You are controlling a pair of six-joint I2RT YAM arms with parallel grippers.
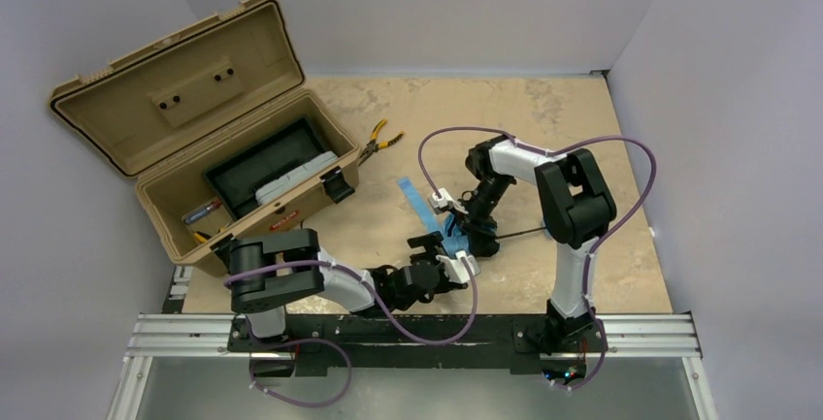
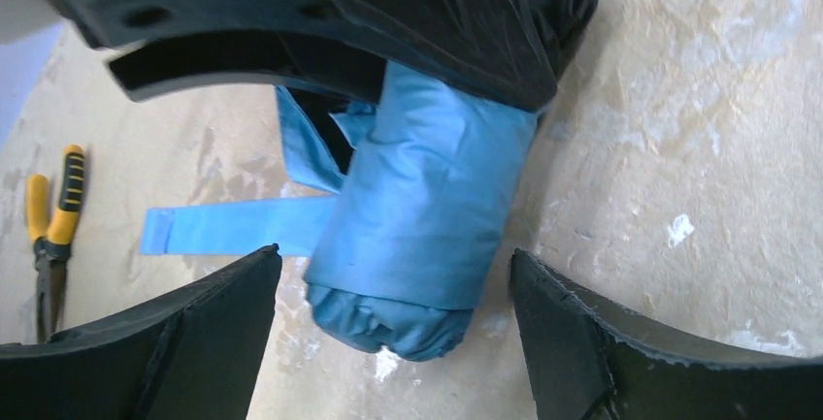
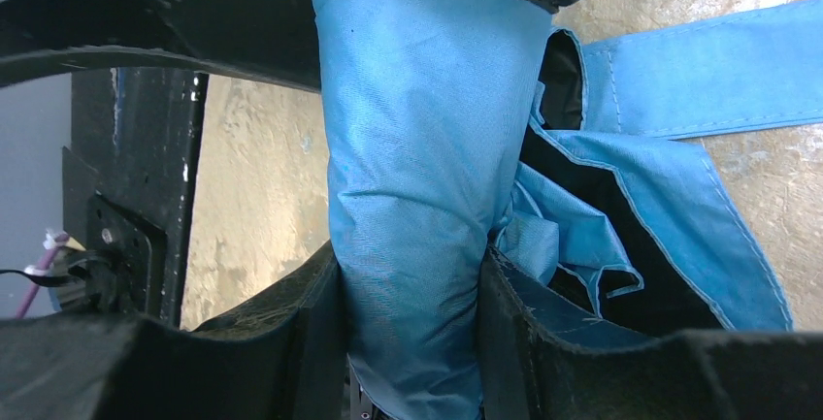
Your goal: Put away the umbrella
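Left gripper [image 2: 396,263], jaws spread wide, straddles the rolled end of the umbrella [image 2: 417,197] without touching it; the bundle lies on the table [image 1: 543,129] between both arms, and the right gripper [image 3: 412,274] is clamped around the same bundle.

umbrella [image 2: 417,216]: mine was plain sky blue at the centre of the frame, black inside its folds.
strap [image 2: 233,228]: the same blue, unpatterned.
pliers [image 2: 53,226]: my pair had yellow and black handles, left edge.
toolbox [image 1: 194,119]: mine was tan with black latches, upper left.
table [image 1: 543,119]: mottled beige with white flecks.
cables [image 1: 648,177]: purple.
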